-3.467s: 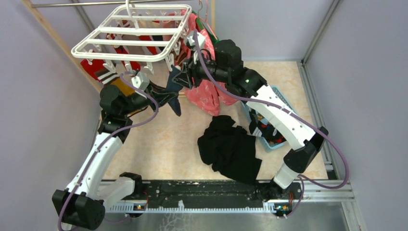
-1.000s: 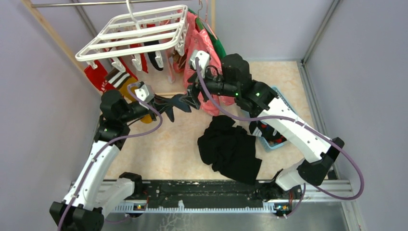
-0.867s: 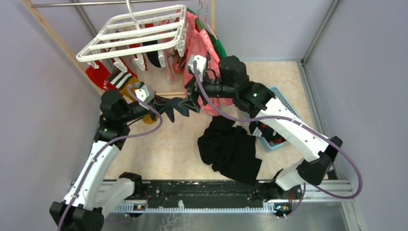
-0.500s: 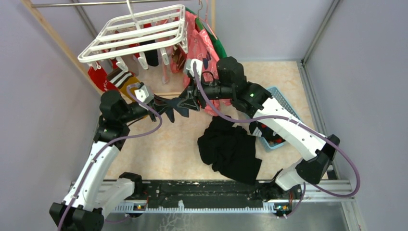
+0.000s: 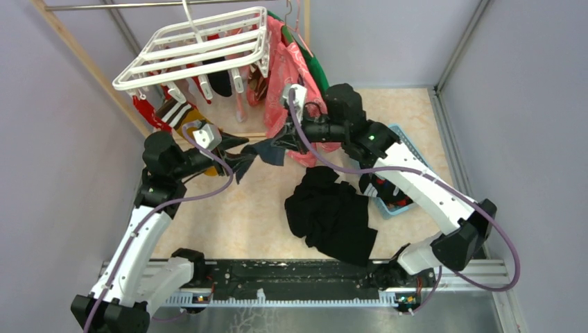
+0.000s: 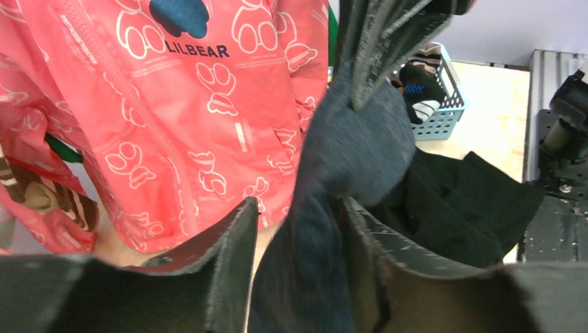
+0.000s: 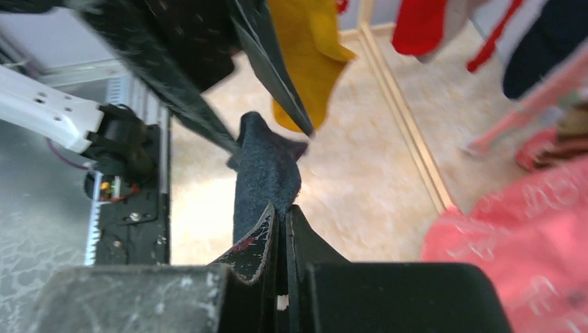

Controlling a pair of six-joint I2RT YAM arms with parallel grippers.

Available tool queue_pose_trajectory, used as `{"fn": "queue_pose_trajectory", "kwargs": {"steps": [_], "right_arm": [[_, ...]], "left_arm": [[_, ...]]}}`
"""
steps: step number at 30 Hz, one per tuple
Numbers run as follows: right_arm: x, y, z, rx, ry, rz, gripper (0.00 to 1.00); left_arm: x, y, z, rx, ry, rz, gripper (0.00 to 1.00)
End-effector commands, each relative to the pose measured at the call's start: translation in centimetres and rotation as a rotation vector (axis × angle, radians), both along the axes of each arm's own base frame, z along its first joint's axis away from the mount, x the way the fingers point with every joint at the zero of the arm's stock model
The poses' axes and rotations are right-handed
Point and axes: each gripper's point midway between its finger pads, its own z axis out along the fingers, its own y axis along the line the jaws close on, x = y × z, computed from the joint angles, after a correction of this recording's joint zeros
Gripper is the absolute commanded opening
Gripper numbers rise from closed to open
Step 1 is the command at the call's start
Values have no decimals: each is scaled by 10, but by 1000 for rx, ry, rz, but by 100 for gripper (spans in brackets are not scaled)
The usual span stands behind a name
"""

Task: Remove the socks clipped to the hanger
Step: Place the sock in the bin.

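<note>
One dark navy sock [image 5: 255,154] hangs in the air just left of centre in the overhead view, spanning the gap between the two grippers and well below the hanger [image 5: 215,19]. The right gripper [image 5: 279,142] reaches in from the right with its jaws pressed together on one end of that sock; in its wrist view the right gripper [image 7: 281,211] sits at lower centre, with the dark navy sock [image 7: 267,163] rising out of the closed tips. The left gripper [image 5: 234,148] comes from the left with its jaws parted. In the left wrist view the left gripper [image 6: 299,208] stands wide at the bottom of the frame, and the dark navy sock [image 6: 353,139] runs down through the gap; whether the cloth touches either finger I cannot tell.

The white hanger fills the upper left of the overhead frame, hooked on a rail. Beneath it dangle a red sock [image 5: 142,111], a mustard sock [image 5: 186,123] with a striped cuff, and a black sock [image 5: 220,83]. Right of the hanger hangs the pink printed shirt [image 5: 290,69], which fills the upper left of the left wrist view [image 6: 173,125]. The black cloth heap [image 5: 333,215] lies at lower centre, a blue basket [image 6: 447,114] beside it
</note>
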Motion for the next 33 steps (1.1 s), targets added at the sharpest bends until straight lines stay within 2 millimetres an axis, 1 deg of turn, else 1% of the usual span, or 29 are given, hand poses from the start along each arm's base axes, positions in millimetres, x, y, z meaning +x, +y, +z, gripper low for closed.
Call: {"fn": "queue_pose_trajectory", "kwargs": {"steps": [1,3,5,8,9,10,14,17,21,23,24,27,30,33], "right_arm": [[19,-40,43,83,-149,-143,0],[25,-59,49,73,-196,-209,0],[28,-80,53,63,-232,-266,0],[31,-120,58,54,-273,-364,0],[32,-134,58,45,-284,-401,0],[33,-148,53,22,-289,-443,0],[31,-207,41,-61,-323,-628,0],[26,-248,31,-133,-334,-774,0],[26,-302,20,-208,-325,-997,0],[30,-320,6,-257,-298,-1075,0],[34,-325,-3,-283,-279,-1100,0],[47,-343,-36,-402,-220,-1174,0],[61,-351,-66,-515,-166,-1195,0],[72,-356,-91,-597,-126,-1197,0]], "left_arm": [[-4,1,3,-1,-20,-3,63],[-4,2,3,0,-22,3,75],[-3,3,6,2,-36,9,85],[-6,4,3,27,-26,11,92],[-7,5,6,34,-34,10,93],[-8,6,7,42,-36,11,95],[-16,8,12,70,-45,-2,98],[-24,9,17,95,-60,-18,99],[-33,13,23,132,-82,-28,99],[-37,15,24,152,-91,-31,99],[-39,16,25,163,-98,-31,99],[-44,20,24,199,-111,-28,99],[-47,25,21,235,-101,-13,99],[-50,32,15,272,-98,15,99]]}}
